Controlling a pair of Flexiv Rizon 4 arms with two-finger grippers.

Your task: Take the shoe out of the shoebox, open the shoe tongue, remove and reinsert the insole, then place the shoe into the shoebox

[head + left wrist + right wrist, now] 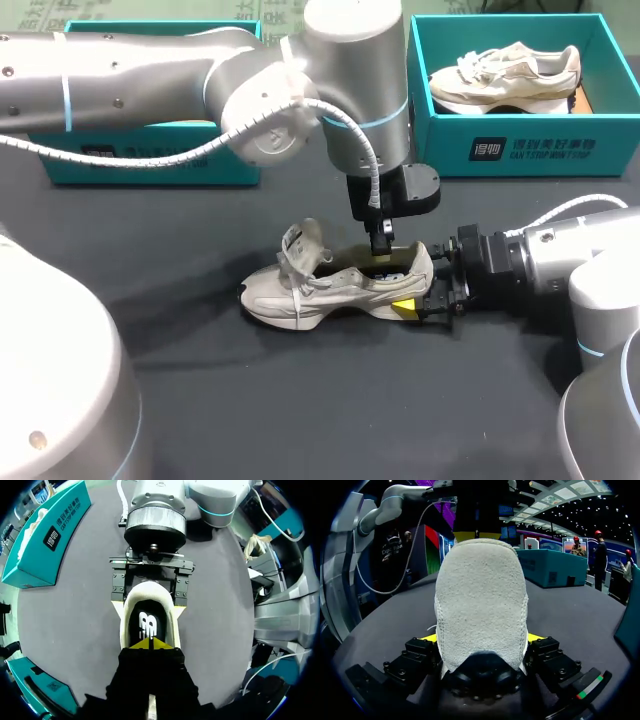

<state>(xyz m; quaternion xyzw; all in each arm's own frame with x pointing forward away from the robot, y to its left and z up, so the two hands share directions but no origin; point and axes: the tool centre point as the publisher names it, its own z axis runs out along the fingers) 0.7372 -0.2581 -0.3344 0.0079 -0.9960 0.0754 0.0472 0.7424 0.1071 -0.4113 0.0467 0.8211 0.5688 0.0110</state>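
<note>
Our sneaker point(330, 285) stands on the black table point(300, 400), tongue point(303, 240) lifted, so we judge the insole step is in hand; our right gripper point(420, 292) clamps the heel from both sides; our left gripper point(150, 643) reaches into the opening, tips close together over the black insole point(146, 622); whether they pinch it we cannot tell; next calls for a firm pinch and a steady upward pull.
</note>
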